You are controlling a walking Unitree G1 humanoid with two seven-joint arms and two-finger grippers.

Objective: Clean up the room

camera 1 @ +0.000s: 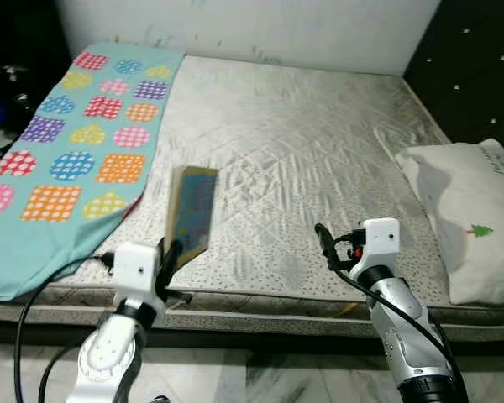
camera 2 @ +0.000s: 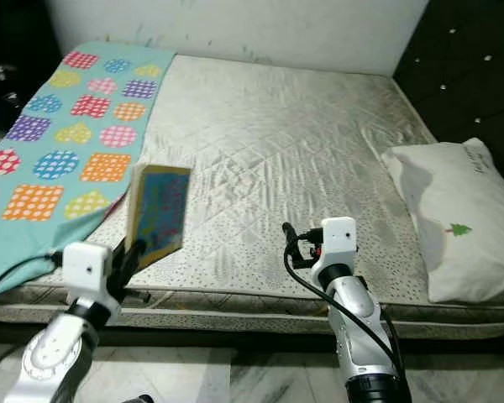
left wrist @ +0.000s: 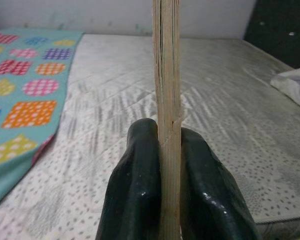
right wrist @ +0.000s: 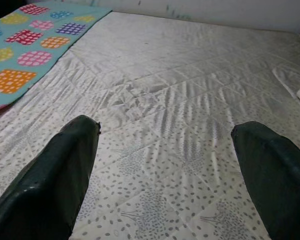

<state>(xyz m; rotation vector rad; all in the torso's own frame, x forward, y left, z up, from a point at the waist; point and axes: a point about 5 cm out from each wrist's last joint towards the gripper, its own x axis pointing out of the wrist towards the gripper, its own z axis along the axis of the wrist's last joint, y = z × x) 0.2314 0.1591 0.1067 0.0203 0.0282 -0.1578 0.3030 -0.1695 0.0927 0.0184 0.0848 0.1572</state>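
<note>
My left gripper (camera 1: 173, 252) is shut on the lower edge of a thin book (camera 1: 192, 213) with a blue and yellow cover, held upright over the near left part of the mattress (camera 1: 294, 143). In the left wrist view the book's (left wrist: 166, 75) pale page edge rises between the two black fingers (left wrist: 136, 190). My right gripper (camera 1: 323, 243) hovers open over the front edge of the mattress, nothing between its fingers (right wrist: 55, 175).
A turquoise blanket (camera 1: 76, 143) with dotted coloured shapes covers the bed's left side. A white pillow (camera 1: 475, 210) with a small green tree print lies at the right edge. A dark padded wall (camera 1: 479, 59) stands at the right, and pale marble floor (camera 1: 260, 378) lies below.
</note>
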